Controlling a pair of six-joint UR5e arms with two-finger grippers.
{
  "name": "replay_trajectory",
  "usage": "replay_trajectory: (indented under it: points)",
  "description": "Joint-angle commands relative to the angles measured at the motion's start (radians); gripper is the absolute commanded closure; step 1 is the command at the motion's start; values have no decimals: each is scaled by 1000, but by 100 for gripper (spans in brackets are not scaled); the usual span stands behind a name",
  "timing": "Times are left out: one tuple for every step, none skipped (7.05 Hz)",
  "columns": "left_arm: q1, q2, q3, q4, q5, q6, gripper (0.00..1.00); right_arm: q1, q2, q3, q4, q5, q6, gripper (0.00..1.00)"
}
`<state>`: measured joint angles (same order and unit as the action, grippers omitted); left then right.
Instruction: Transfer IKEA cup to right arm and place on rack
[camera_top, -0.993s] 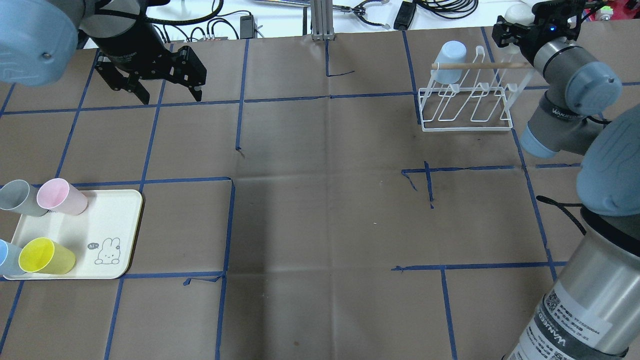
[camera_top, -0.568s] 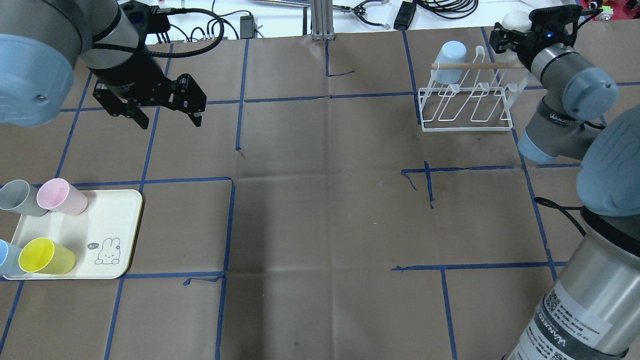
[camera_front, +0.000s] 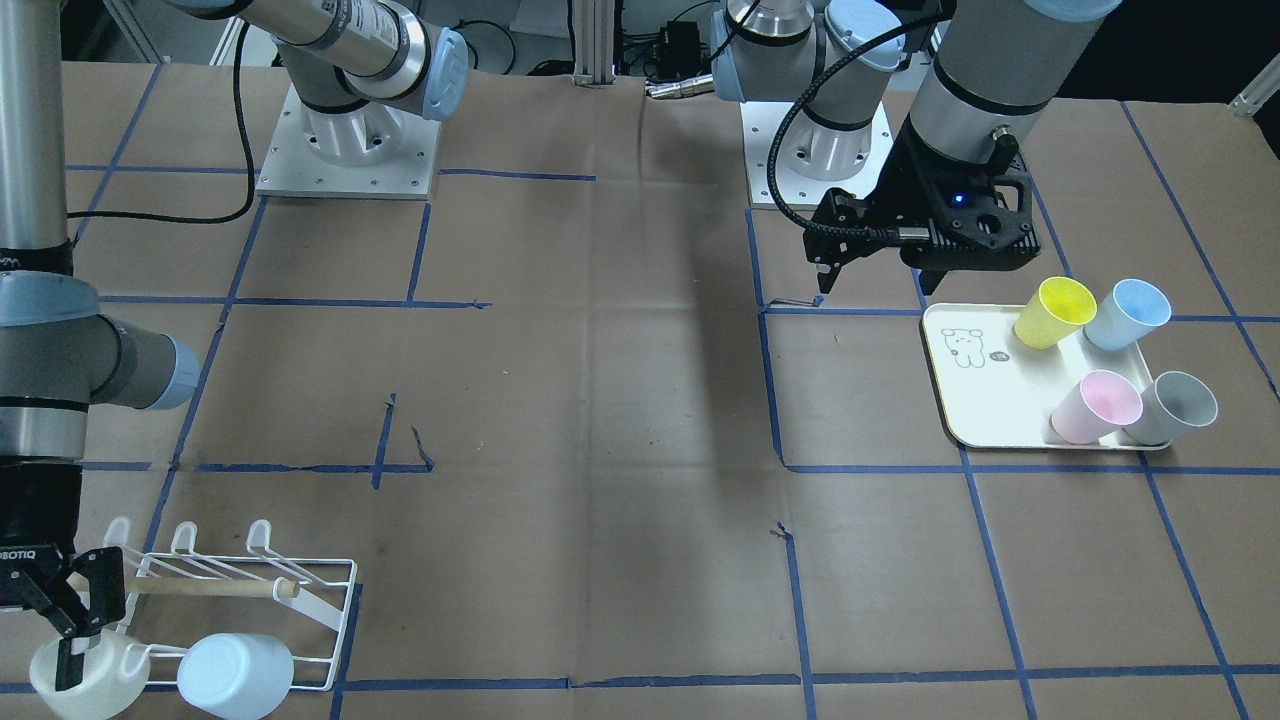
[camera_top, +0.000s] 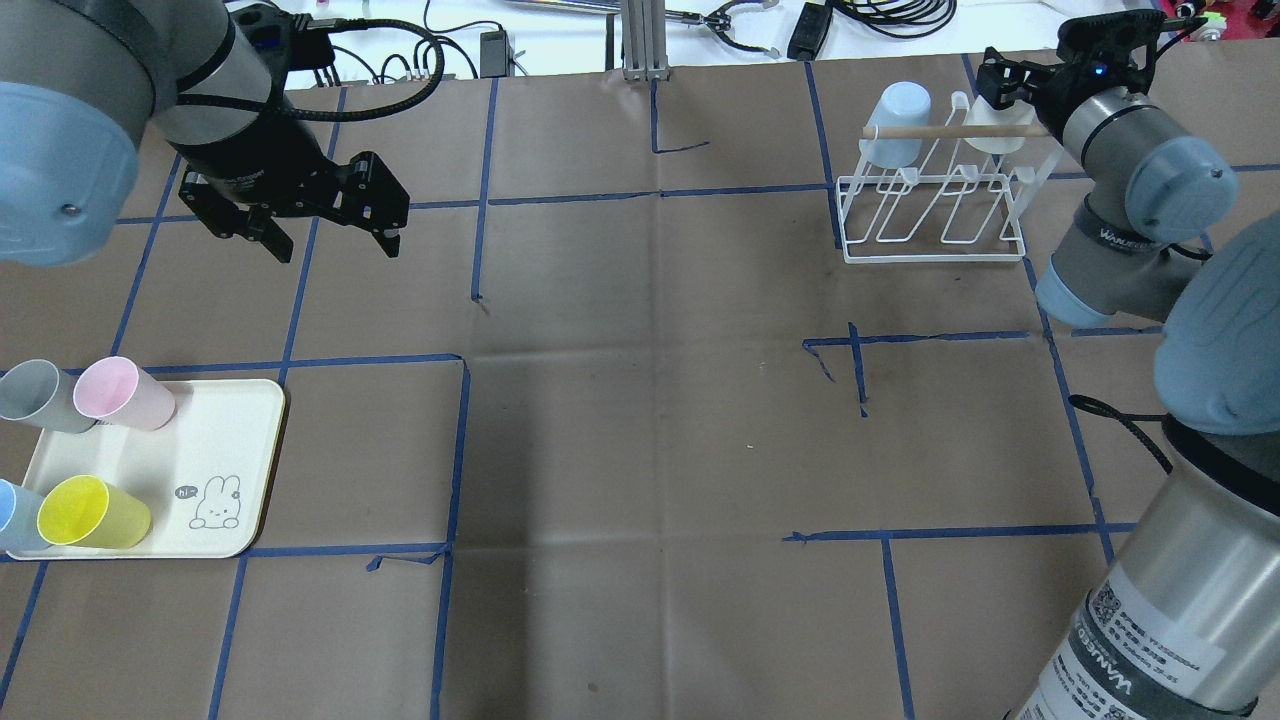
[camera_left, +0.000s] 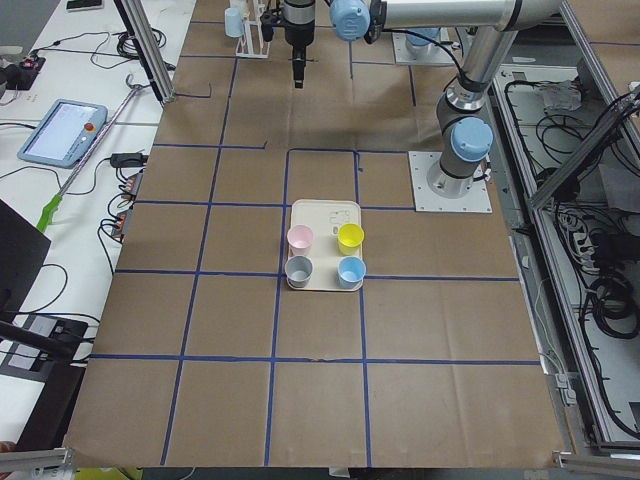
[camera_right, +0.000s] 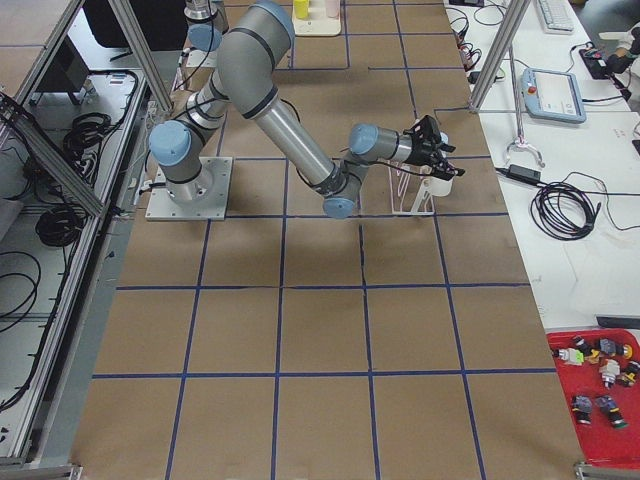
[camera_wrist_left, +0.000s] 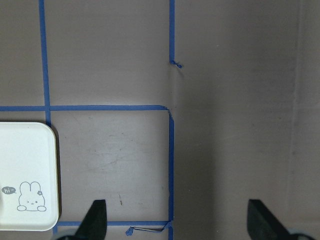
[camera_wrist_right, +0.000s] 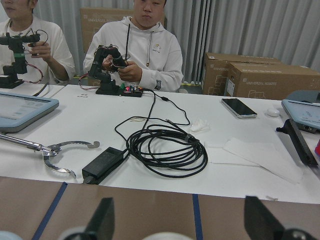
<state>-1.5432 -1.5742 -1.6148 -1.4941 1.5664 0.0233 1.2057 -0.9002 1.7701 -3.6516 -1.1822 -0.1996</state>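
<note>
My right gripper is open at a white cup that hangs upside down at the far right end of the white wire rack. The front view shows one of its fingers lying against this cup. A pale blue cup hangs upside down on the rack's left prong. My left gripper hovers open and empty over the table, beyond the cream tray. On the tray lie yellow, pink, grey and blue cups.
A wooden dowel runs across the top of the rack. Cables, a power brick and tools lie on the white bench past the table's far edge. Blue tape lines grid the brown table cover.
My left gripper has moved nearer and slightly left, toward the tray, still open. My right gripper has opened and released the white cup onto the rack's right end.
</note>
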Motion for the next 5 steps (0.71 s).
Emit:
replay_trajectory:
  points:
    - [0, 0, -5, 0, 4, 0, 1, 2, -26, -4, 10, 7, 9, 1]
    - [0, 0, -5, 0, 4, 0, 0, 9, -55, -3, 10, 7, 8, 1]
    - [0, 0, -5, 0, 3, 0, 0, 9, -92, 2, 11, 1, -1, 0]
    - [0, -1, -5, 2, 3, 0, 0, 9, -135, 11, 75, 1, -1, 0]
    - [0, -1, -5, 0, 1, 0, 0, 9, -199, 12, 210, 1, -3, 0]
